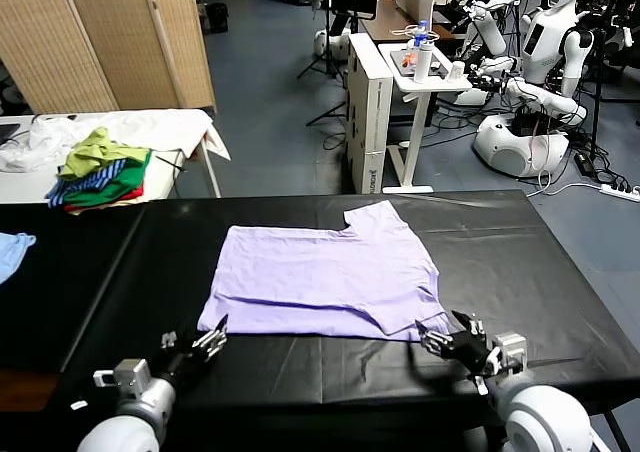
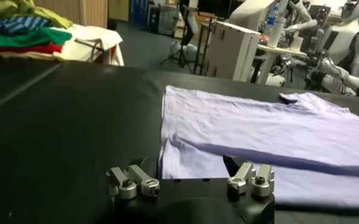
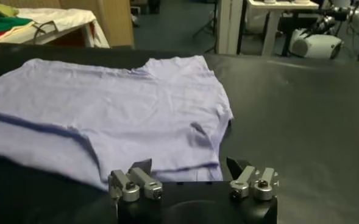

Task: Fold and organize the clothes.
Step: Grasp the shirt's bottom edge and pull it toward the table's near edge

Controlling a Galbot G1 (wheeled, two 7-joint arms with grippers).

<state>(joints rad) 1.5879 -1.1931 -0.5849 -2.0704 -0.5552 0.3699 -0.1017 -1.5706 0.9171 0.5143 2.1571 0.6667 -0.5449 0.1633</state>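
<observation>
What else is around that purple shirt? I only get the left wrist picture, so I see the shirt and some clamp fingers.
Observer: From the head view, a second clamp, the right gripper, sits open at the T-shirt's other near corner.
Operator: Is it holding the cloth?
Observer: No. The right wrist view shows its fingers spread above the hem, with nothing between them.
Operator: And mine?
Observer: The left gripper is open too, at the near left corner.
Operator: Anything beside the black table?
Observer: A light blue garment lies at its far left edge.
</observation>
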